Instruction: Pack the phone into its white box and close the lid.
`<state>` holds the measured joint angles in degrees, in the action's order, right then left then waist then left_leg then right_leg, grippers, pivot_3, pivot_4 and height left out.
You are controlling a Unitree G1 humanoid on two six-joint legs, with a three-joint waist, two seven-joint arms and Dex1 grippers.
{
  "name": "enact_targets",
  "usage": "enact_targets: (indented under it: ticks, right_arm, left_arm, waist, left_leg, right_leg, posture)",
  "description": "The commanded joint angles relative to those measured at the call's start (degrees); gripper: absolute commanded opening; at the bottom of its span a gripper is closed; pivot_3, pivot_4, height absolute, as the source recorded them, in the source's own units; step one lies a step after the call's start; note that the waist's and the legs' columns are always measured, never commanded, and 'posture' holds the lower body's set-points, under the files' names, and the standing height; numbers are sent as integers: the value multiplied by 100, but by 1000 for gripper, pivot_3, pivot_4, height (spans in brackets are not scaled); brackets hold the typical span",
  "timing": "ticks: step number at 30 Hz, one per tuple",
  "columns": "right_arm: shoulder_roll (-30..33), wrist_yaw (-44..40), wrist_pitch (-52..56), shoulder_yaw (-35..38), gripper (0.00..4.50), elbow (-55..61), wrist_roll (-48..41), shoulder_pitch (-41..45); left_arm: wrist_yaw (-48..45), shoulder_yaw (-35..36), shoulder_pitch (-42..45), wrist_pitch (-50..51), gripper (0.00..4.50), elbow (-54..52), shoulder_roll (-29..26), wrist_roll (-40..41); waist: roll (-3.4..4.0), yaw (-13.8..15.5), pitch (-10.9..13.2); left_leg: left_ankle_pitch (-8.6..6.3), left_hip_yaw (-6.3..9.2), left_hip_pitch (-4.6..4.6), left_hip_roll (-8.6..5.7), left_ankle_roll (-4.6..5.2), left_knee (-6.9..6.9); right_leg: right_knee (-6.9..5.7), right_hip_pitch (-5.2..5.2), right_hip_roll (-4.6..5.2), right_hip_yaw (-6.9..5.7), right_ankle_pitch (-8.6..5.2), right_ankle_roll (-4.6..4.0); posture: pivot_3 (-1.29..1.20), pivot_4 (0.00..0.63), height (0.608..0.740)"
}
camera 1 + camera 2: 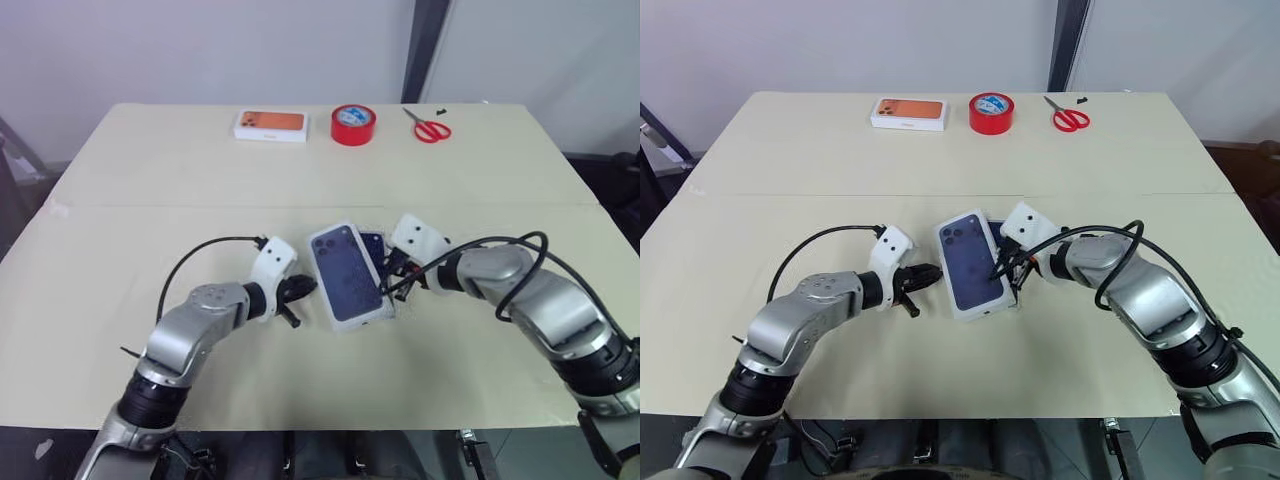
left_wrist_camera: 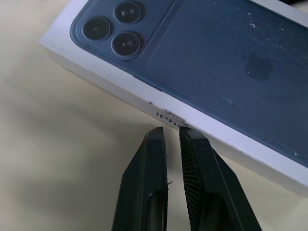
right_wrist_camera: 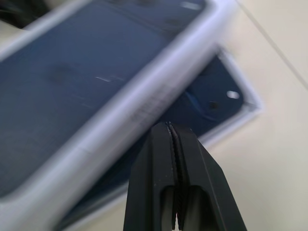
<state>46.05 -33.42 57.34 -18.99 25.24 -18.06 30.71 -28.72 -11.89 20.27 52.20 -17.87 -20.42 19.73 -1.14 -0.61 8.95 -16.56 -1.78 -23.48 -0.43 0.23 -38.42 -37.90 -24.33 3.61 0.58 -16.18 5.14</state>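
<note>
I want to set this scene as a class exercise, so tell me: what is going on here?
A two-armed robot is packing a phone. The phone lies in the white box on the table, and the lid, printed face up, sits askew over it, not yet closed. The left tool is nearly shut beside the lid's left edge; the right tool, shut, is at its right edge. An orange-pictured box, red tape and scissors lie at the far side.

The lid [image 1: 346, 273] lies askew over the phone [image 1: 373, 246] on the tabletop [image 1: 150, 180], between left gripper [image 1: 298, 290] and right gripper [image 1: 390, 282].
</note>
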Motion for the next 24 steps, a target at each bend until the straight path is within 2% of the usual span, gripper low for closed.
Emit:
enact_targets:
  ticks: [1,11,24]
  right_arm:
    - [-46,-62,31,43,62,298,72,-23]
    - [-37,-109,215,213,62,384,189,-163]
    - [-77,-48,391,387,62,436,253,-241]
  left_arm:
    - [61,97,179,-106,560,-114,261,123]
    - [54,-2,372,-185,560,-110,629,92]
    - [-62,-219,610,-362,560,333,718,-128]
  waist:
    - [0,0,0]
    - [0,2,0]
    - [0,-2,0]
  left_leg:
    - [0,0,0,0,0,-2]
    - [0,0,0,0,0,-5]
    - [-1,0,-4,-1,1,-21]
  right_leg:
    - [0,0,0,0,0,0]
    - [-1,0,0,0,0,0]
    - [-6,0,-1,0,0,0]
  posture:
    - [0,150,725]
    - [0,150,725]
    - [0,150,725]
